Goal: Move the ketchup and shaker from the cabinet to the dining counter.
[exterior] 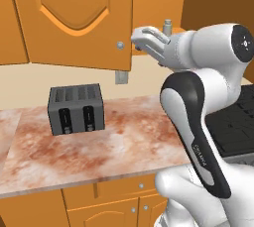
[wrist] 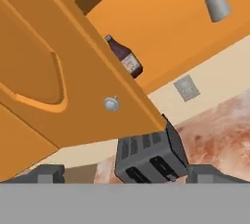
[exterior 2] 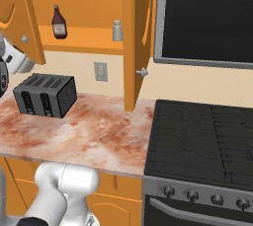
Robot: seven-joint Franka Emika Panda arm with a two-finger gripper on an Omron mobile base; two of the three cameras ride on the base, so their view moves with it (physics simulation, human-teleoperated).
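The cabinet (exterior 2: 84,40) stands open, with both things on its orange shelf. The ketchup (exterior 2: 59,22), a dark reddish bottle, is at the shelf's left; in the hand view the ketchup (wrist: 124,57) peeks out past the door's edge. The grey shaker (exterior 2: 117,31) stands at the shelf's right, also the shaker (exterior: 167,25) and the shaker (wrist: 216,3). My gripper (exterior: 142,37) hovers just right of the left door's knob (exterior: 120,45), in front of and apart from the shelf. The gripper (wrist: 127,174) is open, with nothing between its fingertips (wrist: 46,173). The dining counter is out of view.
The open left door (wrist: 58,71) hangs close to the hand. The right door (exterior 2: 141,37) is swung out too. A grey toaster (exterior: 76,108) sits on the marble worktop (exterior: 124,146) below the cabinet. A black stove (exterior 2: 202,141) and a dark microwave (exterior 2: 207,18) are to the right.
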